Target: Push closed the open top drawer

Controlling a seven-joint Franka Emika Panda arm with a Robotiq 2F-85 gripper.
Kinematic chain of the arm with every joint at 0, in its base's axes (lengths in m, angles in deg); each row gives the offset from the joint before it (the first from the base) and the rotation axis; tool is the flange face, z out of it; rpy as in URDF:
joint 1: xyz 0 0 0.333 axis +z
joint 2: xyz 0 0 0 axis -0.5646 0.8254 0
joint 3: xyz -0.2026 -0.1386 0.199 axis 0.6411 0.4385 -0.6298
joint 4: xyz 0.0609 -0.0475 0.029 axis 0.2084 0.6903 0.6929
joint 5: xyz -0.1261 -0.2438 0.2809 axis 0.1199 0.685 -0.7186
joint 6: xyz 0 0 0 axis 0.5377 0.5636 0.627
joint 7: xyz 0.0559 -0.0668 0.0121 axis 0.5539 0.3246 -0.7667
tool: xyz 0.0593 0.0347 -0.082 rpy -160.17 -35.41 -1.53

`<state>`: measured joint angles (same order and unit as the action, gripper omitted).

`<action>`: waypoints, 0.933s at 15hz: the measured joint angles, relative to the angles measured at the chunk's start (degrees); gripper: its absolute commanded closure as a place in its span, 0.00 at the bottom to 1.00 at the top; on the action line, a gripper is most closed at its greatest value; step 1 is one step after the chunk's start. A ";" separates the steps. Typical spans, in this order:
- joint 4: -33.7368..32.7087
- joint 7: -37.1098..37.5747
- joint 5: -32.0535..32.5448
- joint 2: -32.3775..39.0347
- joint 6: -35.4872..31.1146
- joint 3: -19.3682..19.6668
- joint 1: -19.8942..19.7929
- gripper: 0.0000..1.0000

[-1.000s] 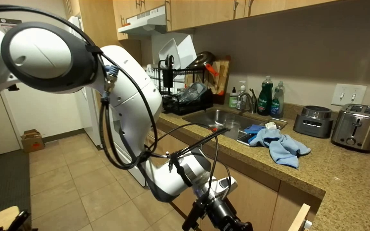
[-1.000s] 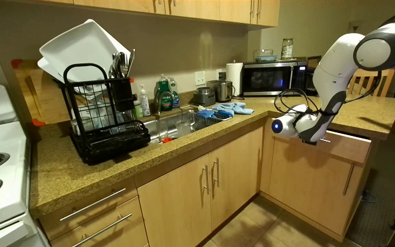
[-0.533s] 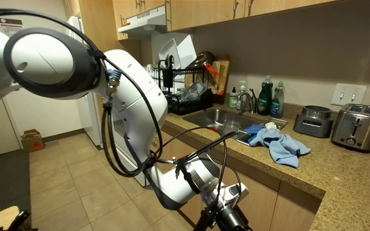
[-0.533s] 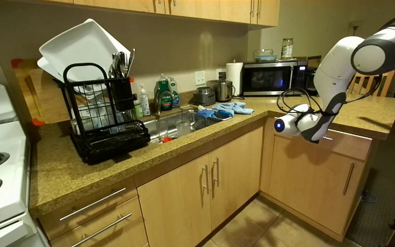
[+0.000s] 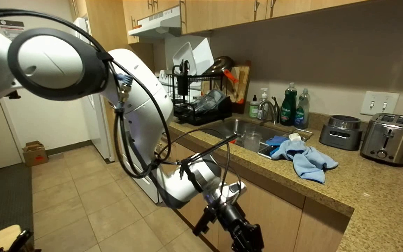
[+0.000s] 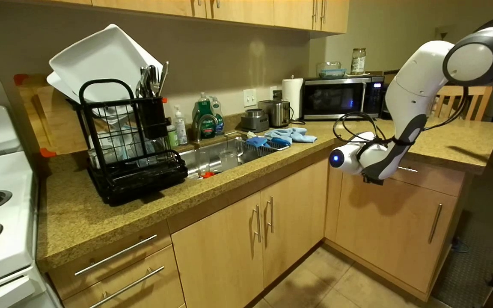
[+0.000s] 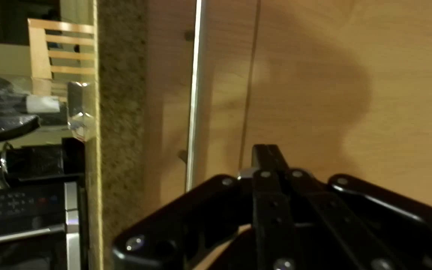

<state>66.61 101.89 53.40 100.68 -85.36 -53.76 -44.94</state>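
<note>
top drawer point(image 6: 437, 179) now sits further in than before, its front flush; my end effector point(image 7: 270, 148) is backed off, fingertips point(image 7: 261, 161) together.

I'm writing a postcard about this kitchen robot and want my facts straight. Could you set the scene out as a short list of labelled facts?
Job status: top drawer looks shut, beneath the counter
Fitting: straight metal handle
Robot: gripper closed, nothing visible in it
Contact: cannot tell whether it touches the cabinet door
On the counter: pale blue cloth, toaster, dish rack, microwave
Basin: sink with a clear container inside
</note>
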 measured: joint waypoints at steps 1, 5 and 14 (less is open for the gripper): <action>1.52 0.00 -0.57 -1.03 -0.99 -1.89 1.19 1.00; 7.85 -0.37 -6.98 -5.29 -3.80 -9.18 5.71 1.00; 19.36 -22.43 -40.59 -25.69 -4.74 -19.79 11.72 1.00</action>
<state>85.97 79.46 12.81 74.99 -90.11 -73.54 -33.22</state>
